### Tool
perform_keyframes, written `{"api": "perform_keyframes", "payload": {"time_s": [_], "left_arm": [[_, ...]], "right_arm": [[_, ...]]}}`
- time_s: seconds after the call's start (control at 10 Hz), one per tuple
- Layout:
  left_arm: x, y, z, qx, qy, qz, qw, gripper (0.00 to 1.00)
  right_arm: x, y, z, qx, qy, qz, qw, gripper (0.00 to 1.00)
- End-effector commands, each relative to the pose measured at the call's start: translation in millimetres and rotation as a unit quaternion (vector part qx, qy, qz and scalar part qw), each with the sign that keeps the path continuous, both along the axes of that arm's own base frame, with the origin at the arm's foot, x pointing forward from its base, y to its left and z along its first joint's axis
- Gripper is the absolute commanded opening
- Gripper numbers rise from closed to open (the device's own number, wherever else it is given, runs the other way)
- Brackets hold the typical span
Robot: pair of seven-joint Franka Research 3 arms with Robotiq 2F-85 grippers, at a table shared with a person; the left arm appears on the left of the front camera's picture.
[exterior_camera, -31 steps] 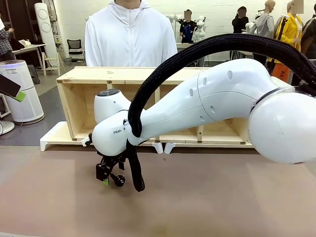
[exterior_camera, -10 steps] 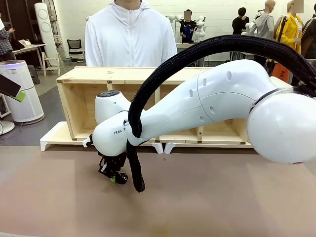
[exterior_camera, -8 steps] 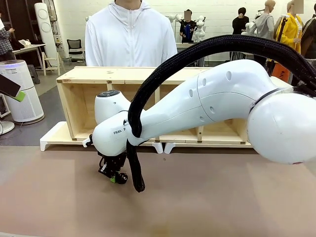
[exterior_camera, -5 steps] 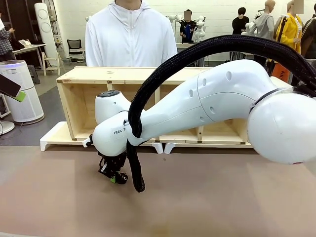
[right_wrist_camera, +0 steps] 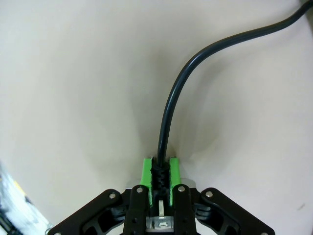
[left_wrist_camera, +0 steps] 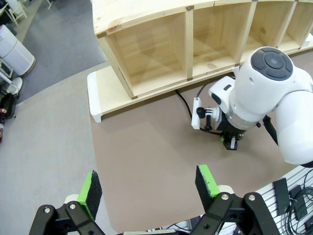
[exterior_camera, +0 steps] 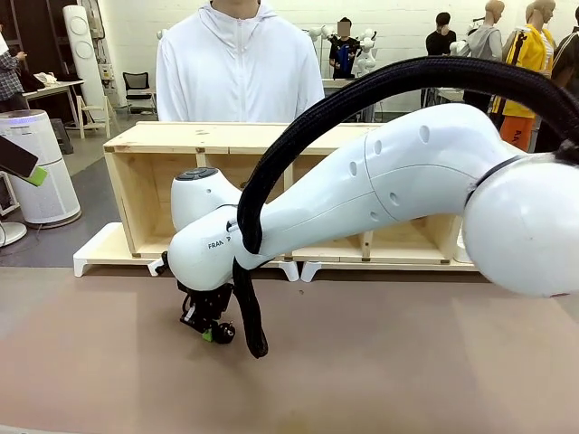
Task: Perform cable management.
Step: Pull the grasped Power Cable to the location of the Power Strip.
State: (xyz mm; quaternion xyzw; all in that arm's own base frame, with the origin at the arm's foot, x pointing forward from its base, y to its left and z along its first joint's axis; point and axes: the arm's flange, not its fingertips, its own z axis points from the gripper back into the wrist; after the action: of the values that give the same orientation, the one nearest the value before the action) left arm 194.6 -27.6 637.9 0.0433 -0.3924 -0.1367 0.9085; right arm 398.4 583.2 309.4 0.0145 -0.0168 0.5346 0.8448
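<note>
Black cable [right_wrist_camera: 174, 90], green-padded black right claw [right_wrist_camera: 160, 164], brown table [exterior_camera: 407, 362], pale wooden shelf [exterior_camera: 181, 137]

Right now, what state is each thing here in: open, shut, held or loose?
right gripper: shut on the cable, close to the table.
cable: pinched between the green pads, the rest curving away over the table.
left gripper: open, holding nothing, high above the table.

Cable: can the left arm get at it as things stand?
Likely yes: the left gripper hangs open over the table, and a stretch of the cable lies uncovered by the shelf, though the right gripper, shut on it, crowds that spot.
</note>
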Motion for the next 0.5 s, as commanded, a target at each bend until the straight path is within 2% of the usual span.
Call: {"api": "perform_keyframes", "payload": {"time_s": [0.0, 0.2, 0.4], "left_arm": [[2, 0, 1, 0.0, -0.005, 0.0, 1.0, 1.0], [2, 0, 1, 0.0, -0.005, 0.0, 1.0, 1.0], [2, 0, 1, 0.0, -0.005, 0.0, 1.0, 1.0]], "right_arm": [[-30, -43, 17, -0.002, 0.024, -0.02, 1.0, 0.17], [-51, -73, 29, -0.007, 0.022, -0.061, 0.998, 0.17], [-65, -108, 47, 0.002, -0.003, -0.164, 0.986, 0.17]]}}
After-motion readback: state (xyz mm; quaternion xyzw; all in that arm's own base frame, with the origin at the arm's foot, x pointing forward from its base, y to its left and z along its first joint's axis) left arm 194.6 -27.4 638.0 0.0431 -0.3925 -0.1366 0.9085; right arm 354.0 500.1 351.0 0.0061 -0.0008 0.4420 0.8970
